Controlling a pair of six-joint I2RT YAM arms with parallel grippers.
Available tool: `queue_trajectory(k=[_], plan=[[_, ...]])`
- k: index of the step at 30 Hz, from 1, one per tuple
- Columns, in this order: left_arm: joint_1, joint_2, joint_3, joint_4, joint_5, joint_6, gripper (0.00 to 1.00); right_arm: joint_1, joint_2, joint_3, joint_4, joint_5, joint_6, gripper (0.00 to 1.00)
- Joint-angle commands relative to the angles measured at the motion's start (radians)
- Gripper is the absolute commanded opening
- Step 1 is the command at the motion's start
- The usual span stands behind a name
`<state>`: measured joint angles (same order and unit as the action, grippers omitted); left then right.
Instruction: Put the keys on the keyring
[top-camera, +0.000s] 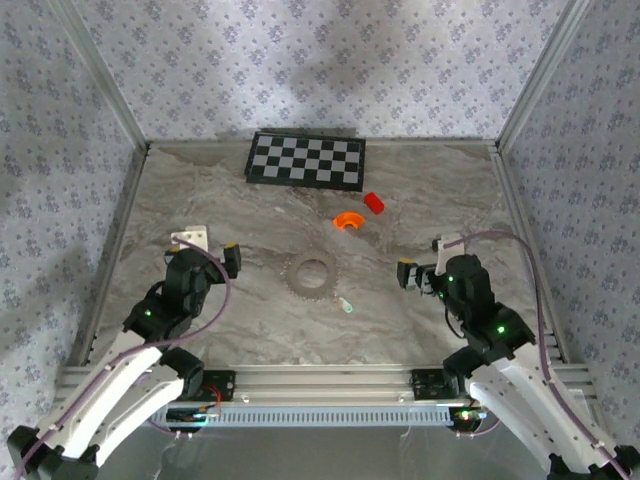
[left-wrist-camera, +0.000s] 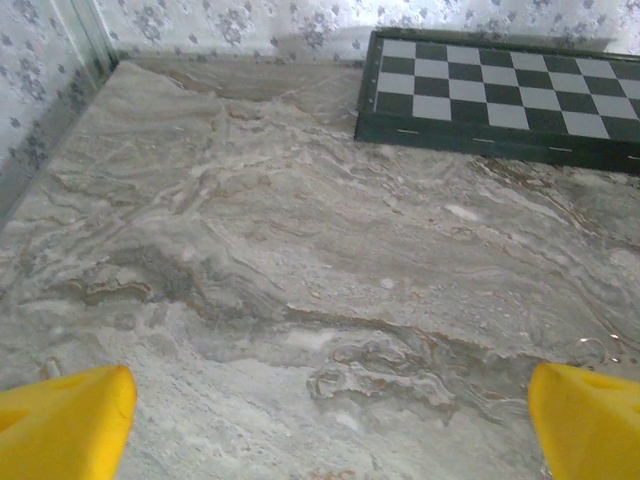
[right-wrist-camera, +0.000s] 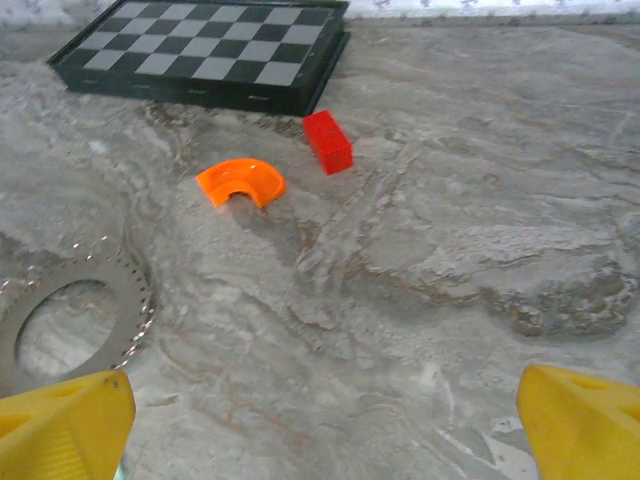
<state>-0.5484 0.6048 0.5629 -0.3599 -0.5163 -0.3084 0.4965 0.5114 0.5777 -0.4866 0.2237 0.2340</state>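
Left gripper (top-camera: 232, 261) and right gripper (top-camera: 406, 274) hover wide open and empty, flanking a flat toothed ring (right-wrist-camera: 132, 290), apparently poised to begin.

The left hand (left-wrist-camera: 330, 425) hangs over the grey, veined marble bench (left-wrist-camera: 300, 260). Its two yellow fingertips (left-wrist-camera: 60, 425) sit spread wide apart in the lower corners, with bench surface between them. A dark-framed chessboard (left-wrist-camera: 500, 90) lies flat at the upper right, close to the flowered wall (left-wrist-camera: 250, 20) along the far edge.
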Motion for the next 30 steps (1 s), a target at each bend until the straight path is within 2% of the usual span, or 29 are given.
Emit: queue_trajectory(k=[1, 8, 12, 16, 20, 28, 30], plan=[[0.016, -0.035, -0.055, 0.102, -0.084, 0.072, 1.0, -0.022, -0.006, -0.028, 0.031, 0.063, -0.017, 1.0], [0.021, -0.022, -0.147, 0.178, -0.298, 0.1, 1.0, -0.051, -0.019, -0.075, 0.076, 0.336, 0.008, 1.0], [0.025, -0.062, -0.223, 0.268, -0.399, 0.144, 1.0, -0.056, -0.058, -0.12, 0.093, 0.389, 0.003, 1.0], [0.052, -0.07, -0.273, 0.33, -0.391, 0.18, 0.99, -0.071, -0.067, -0.172, 0.118, 0.462, 0.012, 1.0], [0.09, -0.013, -0.316, 0.394, -0.38, 0.178, 1.0, -0.1, -0.069, -0.214, 0.163, 0.51, 0.007, 1.0], [0.162, -0.014, -0.404, 0.503, -0.371, 0.188, 1.0, -0.19, -0.111, -0.331, 0.278, 0.447, -0.015, 1.0], [0.171, -0.039, -0.413, 0.503, -0.355, 0.201, 1.0, -0.199, -0.113, -0.364, 0.345, 0.405, -0.073, 1.0]])
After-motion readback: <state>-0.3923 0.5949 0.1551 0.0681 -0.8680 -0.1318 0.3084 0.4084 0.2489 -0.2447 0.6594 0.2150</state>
